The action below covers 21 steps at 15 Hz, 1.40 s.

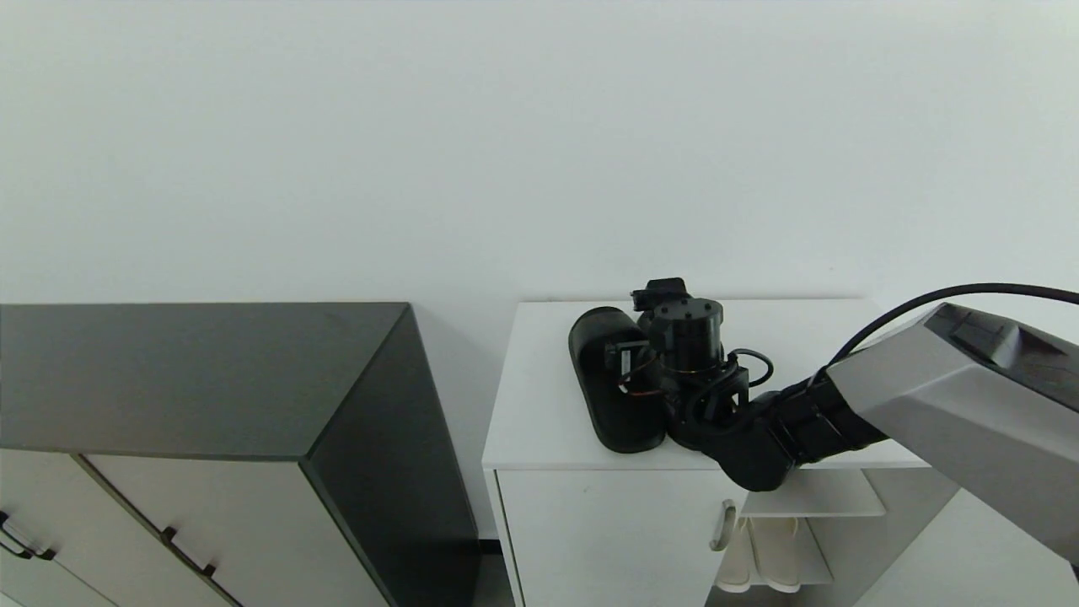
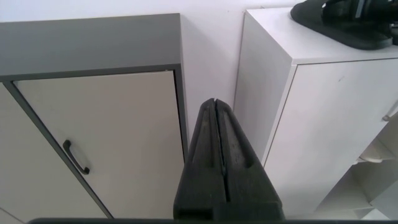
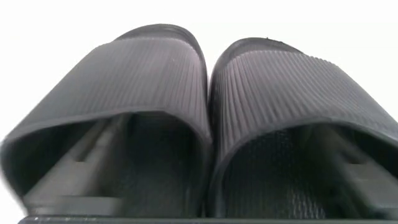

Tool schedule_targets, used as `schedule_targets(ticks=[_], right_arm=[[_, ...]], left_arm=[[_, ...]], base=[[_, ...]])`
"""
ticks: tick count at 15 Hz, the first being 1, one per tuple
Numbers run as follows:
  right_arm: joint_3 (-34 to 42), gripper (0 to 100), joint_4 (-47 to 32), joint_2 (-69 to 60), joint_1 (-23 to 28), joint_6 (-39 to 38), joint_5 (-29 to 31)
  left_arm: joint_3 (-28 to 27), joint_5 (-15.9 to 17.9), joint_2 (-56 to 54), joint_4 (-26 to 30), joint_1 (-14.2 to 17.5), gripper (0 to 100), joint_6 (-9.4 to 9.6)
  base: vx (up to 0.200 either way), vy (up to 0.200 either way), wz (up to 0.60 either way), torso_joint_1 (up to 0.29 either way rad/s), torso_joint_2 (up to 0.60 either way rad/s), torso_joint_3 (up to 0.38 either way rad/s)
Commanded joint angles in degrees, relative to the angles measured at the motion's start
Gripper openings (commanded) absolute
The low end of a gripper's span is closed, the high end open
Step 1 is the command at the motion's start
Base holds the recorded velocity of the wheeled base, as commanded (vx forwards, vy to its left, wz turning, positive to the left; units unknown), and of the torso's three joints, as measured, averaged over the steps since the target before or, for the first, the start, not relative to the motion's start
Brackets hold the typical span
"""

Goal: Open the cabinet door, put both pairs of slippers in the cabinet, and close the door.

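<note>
Resting on the white cabinet (image 1: 539,405) top near its front edge, the black slippers (image 1: 620,413) are entered by the right gripper (image 1: 634,364), fingers (image 3: 74,174) spread with one inside each strap, white slippers (image 1: 763,552) are seen on a shelf inside, and the left gripper (image 2: 215,106) is held clenched, empty.
</note>
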State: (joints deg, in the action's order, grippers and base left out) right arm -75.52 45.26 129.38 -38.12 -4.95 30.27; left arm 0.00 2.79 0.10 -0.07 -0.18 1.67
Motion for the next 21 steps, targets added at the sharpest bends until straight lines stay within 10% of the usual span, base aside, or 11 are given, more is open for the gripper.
schedule_targets(ticks=[1, 8, 16, 21], right_arm=[[-0.9, 0, 0.0, 1.6, 0.2, 0.1, 0.0], [1.9, 0, 0.2, -4.2, -0.7, 0.2, 0.3], [30.2, 0, 0.4, -25.1, -7.1, -0.5, -0.5], [31.8, 0, 0.3, -25.9, -7.4, -0.8, -0.7]], left_arm=[[0.0, -0.1, 0.1, 0.0, 0.0, 0, 0.0], [0.0, -0.1, 0.1, 0.0, 0.0, 0, 0.0], [0.0, 0.0, 0.1, 0.0, 0.0, 0, 0.26], [0.0, 0.0, 0.1, 0.0, 0.0, 0, 0.18]], base=[[0.0, 0.0, 0.0, 0.0, 0.0, 0.0], [0.0, 0.0, 0.0, 0.0, 0.0, 0.0], [0.0, 0.0, 0.0, 0.0, 0.0, 0.0], [0.0, 0.0, 0.0, 0.0, 0.0, 0.0]])
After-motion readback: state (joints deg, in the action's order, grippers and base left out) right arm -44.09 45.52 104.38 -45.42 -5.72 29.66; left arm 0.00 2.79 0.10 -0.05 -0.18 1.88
